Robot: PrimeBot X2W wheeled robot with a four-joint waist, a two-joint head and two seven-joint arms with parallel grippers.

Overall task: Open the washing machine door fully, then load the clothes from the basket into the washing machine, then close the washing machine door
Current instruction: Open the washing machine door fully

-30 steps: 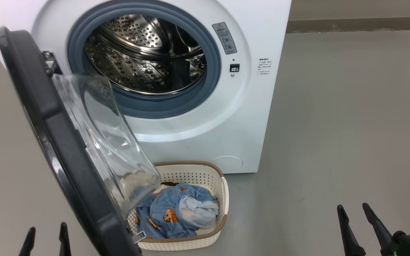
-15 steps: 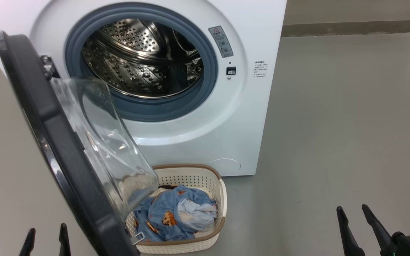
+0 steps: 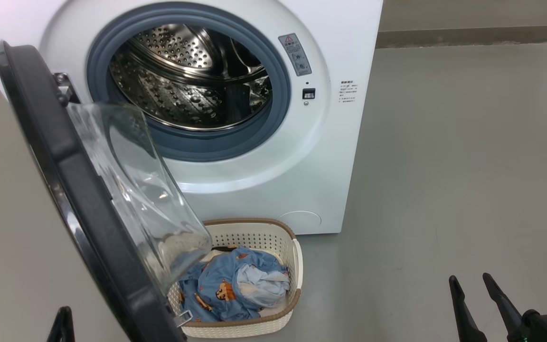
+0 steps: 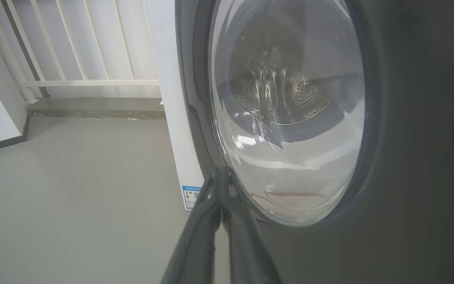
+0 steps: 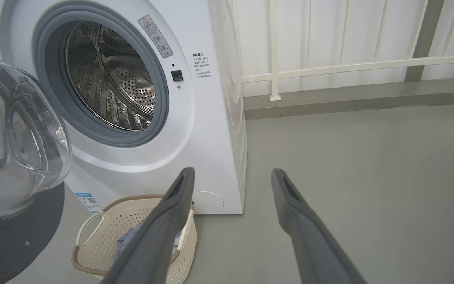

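While the left fingers (image 4: 201,232) sit pressed together, the right fingers (image 5: 170,217) are spread apart

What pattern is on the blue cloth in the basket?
The clothes are light blue with orange-brown cartoon bears; clearest in the head view.

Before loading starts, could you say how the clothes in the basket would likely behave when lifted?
The clothes lie crumpled, so they would probably sag floppily. Pieces look tangled together, so one pinch may drag others. The fabric looks thin, so probably light.
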